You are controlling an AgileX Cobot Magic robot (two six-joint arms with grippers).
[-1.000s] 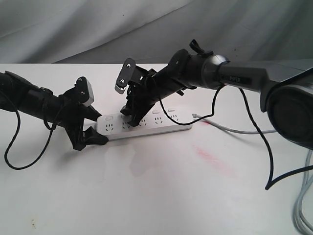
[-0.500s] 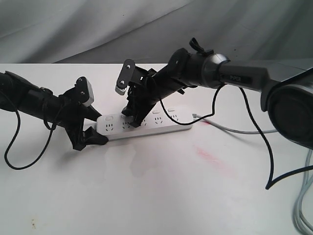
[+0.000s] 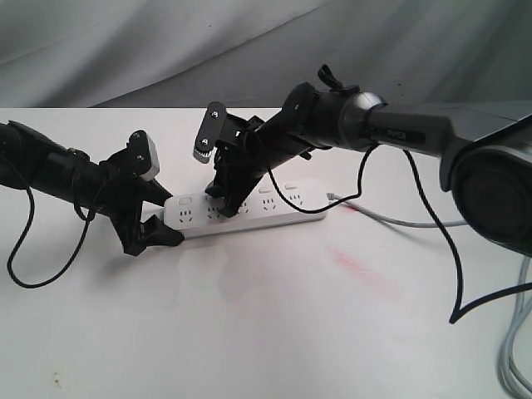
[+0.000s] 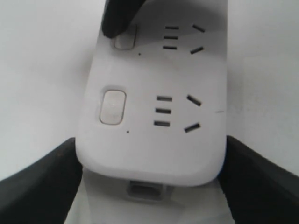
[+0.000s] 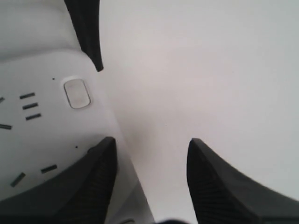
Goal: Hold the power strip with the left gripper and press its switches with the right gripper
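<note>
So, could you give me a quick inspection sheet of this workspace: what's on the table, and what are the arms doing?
Surface: white table, pink smears right of centre.
Job's things: white power strip lying flat.
Clutter: nothing seen.
Grippers: left gripper jaws clamped on the strip's end; right gripper jaws apart, one fingertip at the second switch.
Cables: grey cord trails right; black cables loop off both arms.
Surroundings: grey cloth backdrop.
</note>
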